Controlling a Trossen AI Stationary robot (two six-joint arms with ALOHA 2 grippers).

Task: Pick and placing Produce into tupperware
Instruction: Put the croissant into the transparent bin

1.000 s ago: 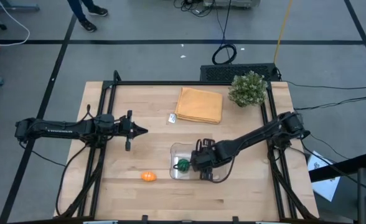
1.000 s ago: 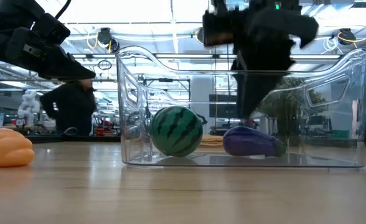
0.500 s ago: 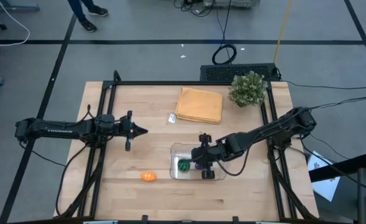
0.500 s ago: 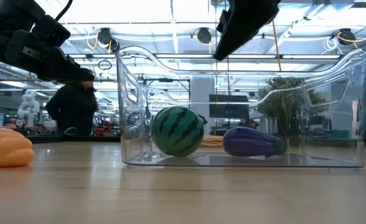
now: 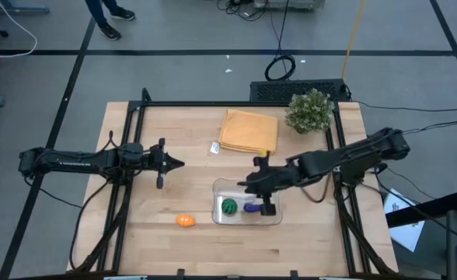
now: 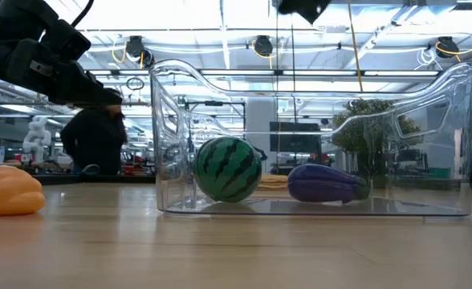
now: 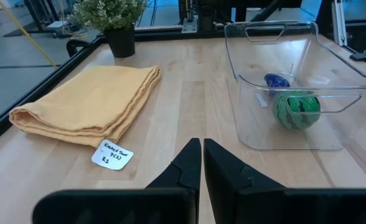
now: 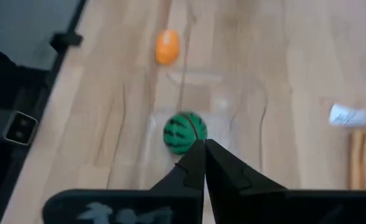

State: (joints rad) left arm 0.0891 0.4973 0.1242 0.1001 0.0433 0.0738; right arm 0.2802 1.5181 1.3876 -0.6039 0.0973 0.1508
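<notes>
The clear tupperware (image 5: 270,219) stands at the table's middle front. Inside it the dark-green striped ball (image 5: 228,206) and the purple eggplant piece (image 5: 252,207) rest on its floor, as the low view shows: ball (image 6: 229,168), eggplant (image 6: 326,183). The orange piece (image 5: 184,220) lies on the table left of the tupperware. My right gripper (image 5: 244,184) hangs shut and empty above the tupperware's far rim; in its wrist view its fingertips (image 8: 203,149) are together over the ball (image 8: 184,132). My left gripper (image 5: 180,163) hovers shut and empty at the left middle.
A folded orange-tan cloth (image 5: 249,131) with a small white tag (image 5: 215,148) beside it lies at the far middle. A potted green plant (image 5: 309,111) stands at the far right corner. Bare wood lies in front of and left of the orange piece.
My right gripper has risen out of the tupperware, empty. The eggplant piece and the ball have stayed on the tupperware's floor.
</notes>
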